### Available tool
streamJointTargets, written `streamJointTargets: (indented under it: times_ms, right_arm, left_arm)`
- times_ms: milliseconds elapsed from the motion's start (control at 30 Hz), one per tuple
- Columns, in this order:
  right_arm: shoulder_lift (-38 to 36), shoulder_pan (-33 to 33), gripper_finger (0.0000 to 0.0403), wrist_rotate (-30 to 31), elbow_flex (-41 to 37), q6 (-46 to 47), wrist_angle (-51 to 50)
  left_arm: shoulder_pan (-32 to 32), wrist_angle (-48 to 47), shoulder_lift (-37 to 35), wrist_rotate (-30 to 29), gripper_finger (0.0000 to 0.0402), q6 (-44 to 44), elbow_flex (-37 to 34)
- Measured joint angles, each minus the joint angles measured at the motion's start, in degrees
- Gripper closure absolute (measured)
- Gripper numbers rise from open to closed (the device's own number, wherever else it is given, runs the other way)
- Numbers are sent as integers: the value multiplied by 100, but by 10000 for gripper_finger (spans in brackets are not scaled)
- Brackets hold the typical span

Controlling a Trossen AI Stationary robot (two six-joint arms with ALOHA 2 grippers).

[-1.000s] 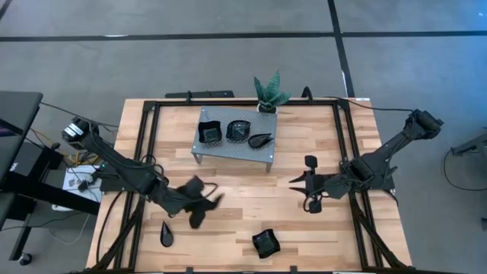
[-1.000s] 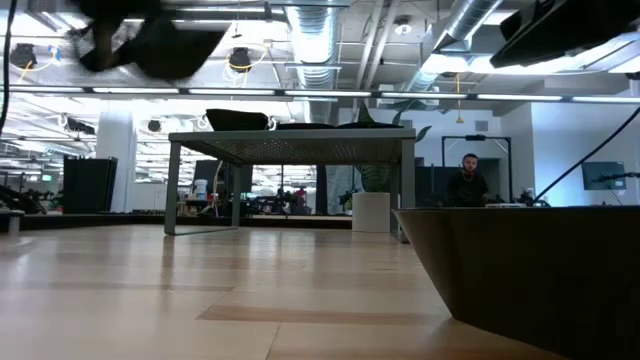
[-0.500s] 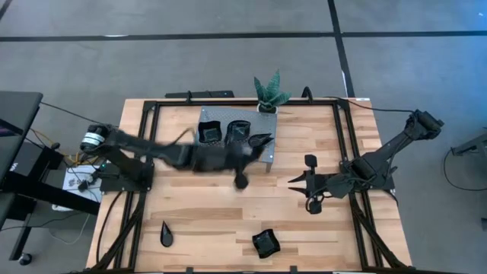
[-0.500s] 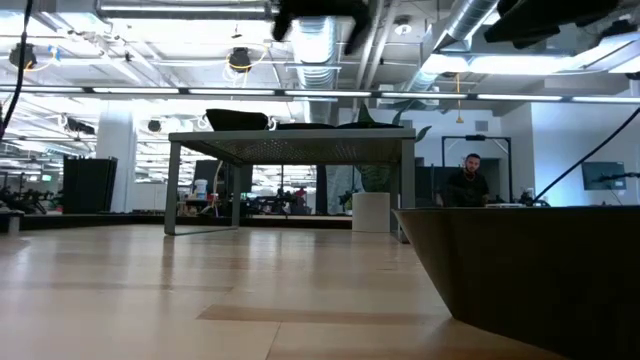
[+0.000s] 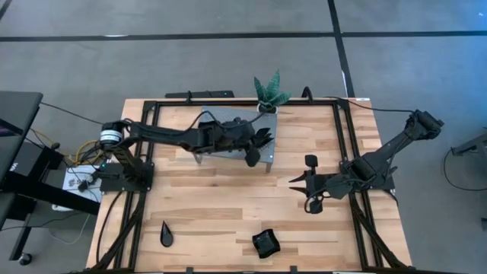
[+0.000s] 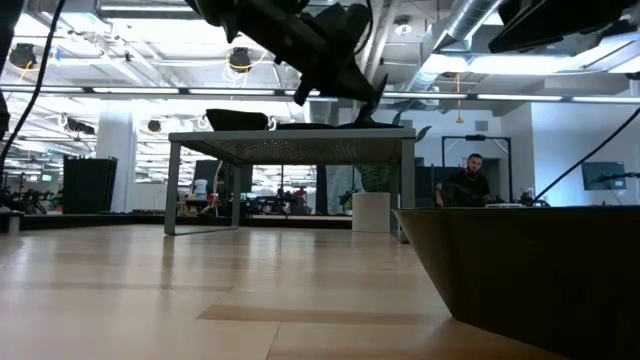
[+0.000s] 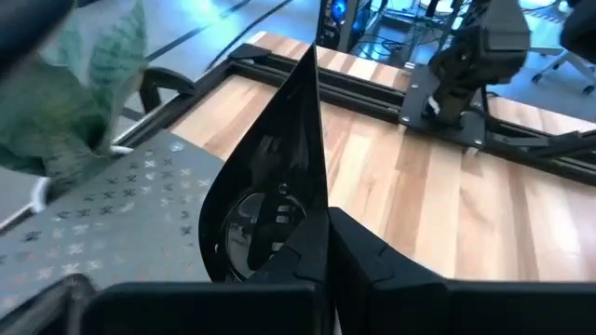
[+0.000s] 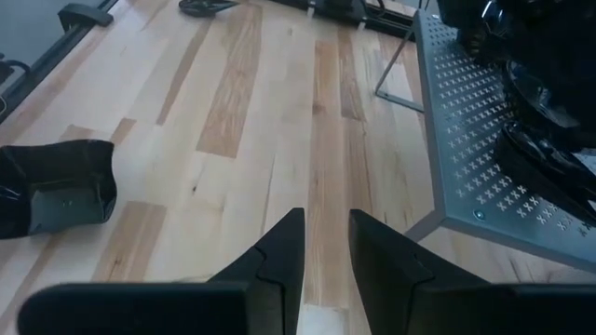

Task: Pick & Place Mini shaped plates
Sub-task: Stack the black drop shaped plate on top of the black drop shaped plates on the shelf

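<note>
1. Left end effector [image 5: 251, 148] is stretched across the perforated metal stand [image 5: 209, 149] at the far middle of the table [image 5: 228, 205], its arm reaching in long and low from the left edge.
2. Pinched between its fingers is a teardrop plate [image 7: 270, 200], glossy black, with one sharp tip and a rounded bowl that mirrors the ceiling lights; in the left wrist view it stands on edge, tip pointing away, over the near-right part of the stand top.
3. From the low view, that end effector [image 6: 335, 55] hangs tilted just above the stand's surface.
4. Loose on the front left of the table lies a second teardrop plate [image 5: 166, 233], well apart from both arms.
5. Farther right along the front edge sits a square plate [image 5: 265, 243], black with upturned sides; the right wrist view shows it [image 8: 58, 186] upright on its base.
6. Behind the stand stands a green potted plant [image 5: 268, 92].
7. Right end effector [image 5: 307, 183] waits over the table's right side, arm folded in from the right rail, fingers a narrow gap apart and holding nothing.
</note>
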Motion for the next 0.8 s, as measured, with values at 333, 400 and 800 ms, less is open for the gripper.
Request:
streamJointTargets:
  times_ms: [333, 400, 800]
  right_arm:
    - [0, 0, 322, 0, 0, 2, 4]
    - [0, 0, 322, 0, 1, 2, 4]
    - [0, 0, 322, 0, 0, 2, 7]
  left_arm:
    - [-17, -9, -26, -171, 399, -138, 0]
    - [-24, -31, 4, -164, 399, -242, 0]
    - [-262, -53, 166, -168, 399, -304, -2]
